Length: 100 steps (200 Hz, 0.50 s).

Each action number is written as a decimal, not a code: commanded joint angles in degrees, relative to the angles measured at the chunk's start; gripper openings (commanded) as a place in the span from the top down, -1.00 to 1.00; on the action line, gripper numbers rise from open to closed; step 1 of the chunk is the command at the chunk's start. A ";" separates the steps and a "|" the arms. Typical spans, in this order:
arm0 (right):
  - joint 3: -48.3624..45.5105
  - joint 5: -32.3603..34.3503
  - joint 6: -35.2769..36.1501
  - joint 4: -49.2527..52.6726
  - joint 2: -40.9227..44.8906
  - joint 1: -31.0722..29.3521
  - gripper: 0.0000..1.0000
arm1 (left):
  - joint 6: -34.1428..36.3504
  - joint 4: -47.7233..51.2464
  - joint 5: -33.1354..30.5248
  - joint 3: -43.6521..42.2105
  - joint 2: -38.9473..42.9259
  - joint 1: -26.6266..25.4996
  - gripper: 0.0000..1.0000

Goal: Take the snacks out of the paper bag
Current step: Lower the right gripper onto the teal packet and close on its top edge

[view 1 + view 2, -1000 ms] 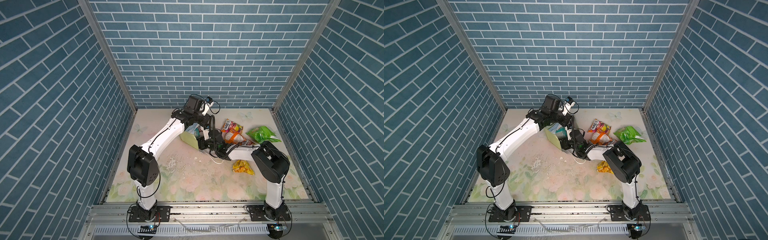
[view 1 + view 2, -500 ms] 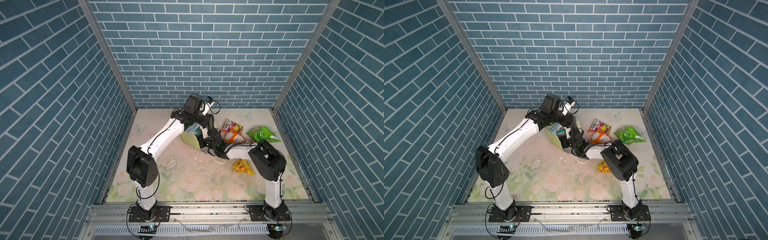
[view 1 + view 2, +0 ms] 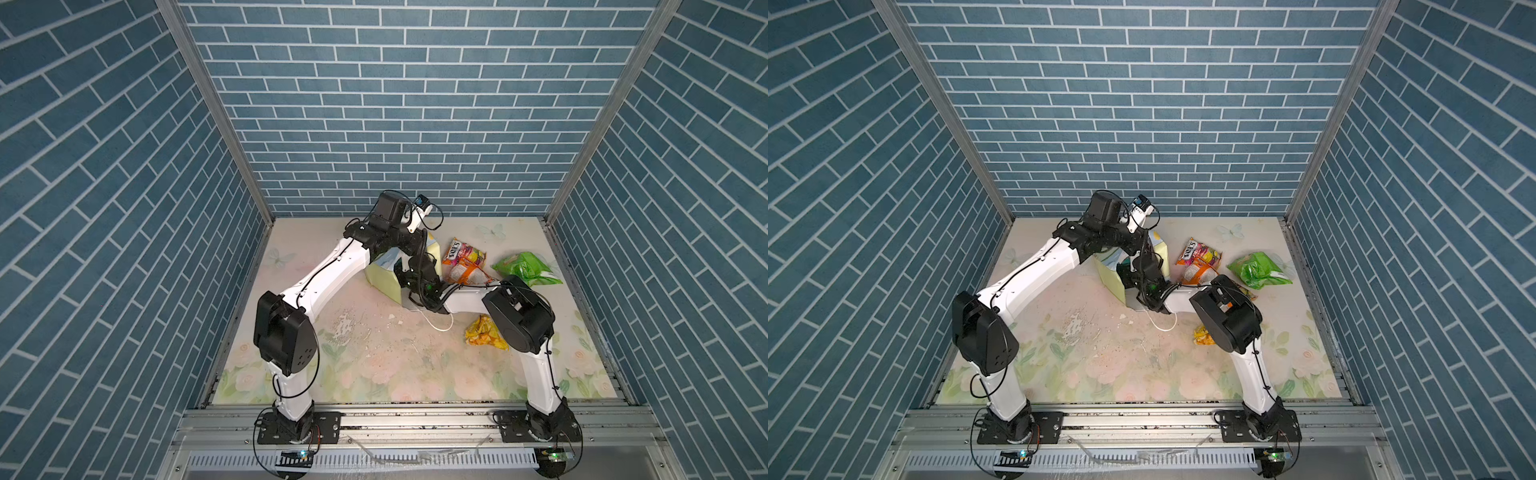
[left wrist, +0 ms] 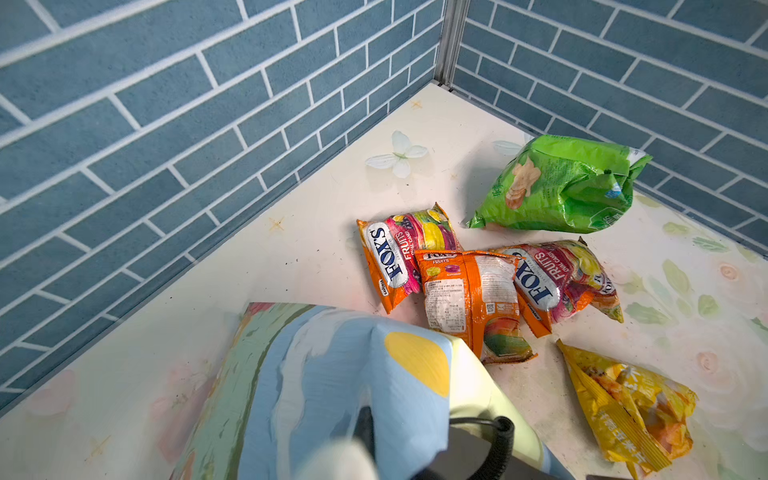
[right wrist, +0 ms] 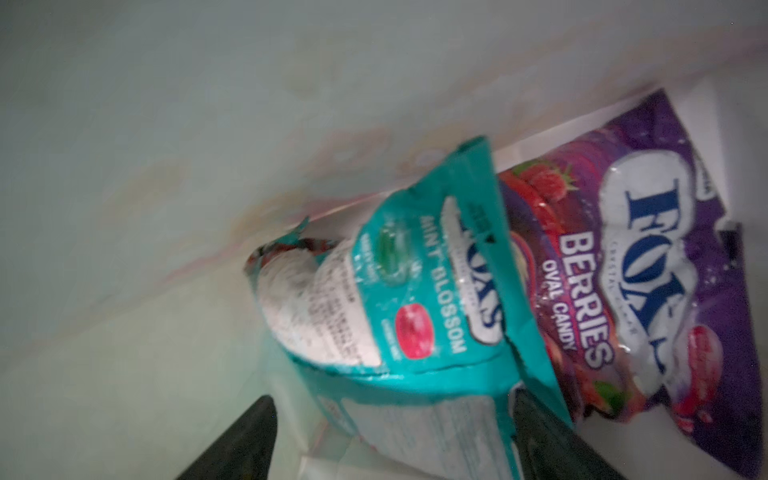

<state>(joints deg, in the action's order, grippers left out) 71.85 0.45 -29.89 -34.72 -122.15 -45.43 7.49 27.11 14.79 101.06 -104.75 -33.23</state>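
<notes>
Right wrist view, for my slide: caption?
Open right gripper straddles crinkly teal plastic packet beside purple plastic packet inside white-lined paper bag.

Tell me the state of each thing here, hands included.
paper bag: tipped over on the table
teal mint packet: inside the bag, ungripped
purple berries packet: inside the bag
orange FOX'S packets: out, piled together
green packet: out on the table
yellow packet: out on the table
left hand: shut, pinching the paper bag
right hand: open inside the bag, straddling teal mint packet
</notes>
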 commanded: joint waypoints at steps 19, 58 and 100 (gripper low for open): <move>1.88 1.13 -2.90 0.36 -2.93 0.98 -0.31 | 1.01 -2.04 4.84 -0.75 2.33 -0.96 1.00; 1.69 -1.27 -2.74 -1.75 -3.10 1.91 0.19 | 1.75 -1.97 4.47 -1.15 2.36 -0.96 1.00; 1.29 -3.06 -1.24 -2.08 -2.38 2.60 0.72 | 4.38 -0.26 6.01 -1.54 2.80 -0.96 1.00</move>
<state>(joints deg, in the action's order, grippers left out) 72.49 -0.73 -31.42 -36.01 -123.96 -43.86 9.82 26.26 15.90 99.70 -104.75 -33.19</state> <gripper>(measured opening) 0.169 0.049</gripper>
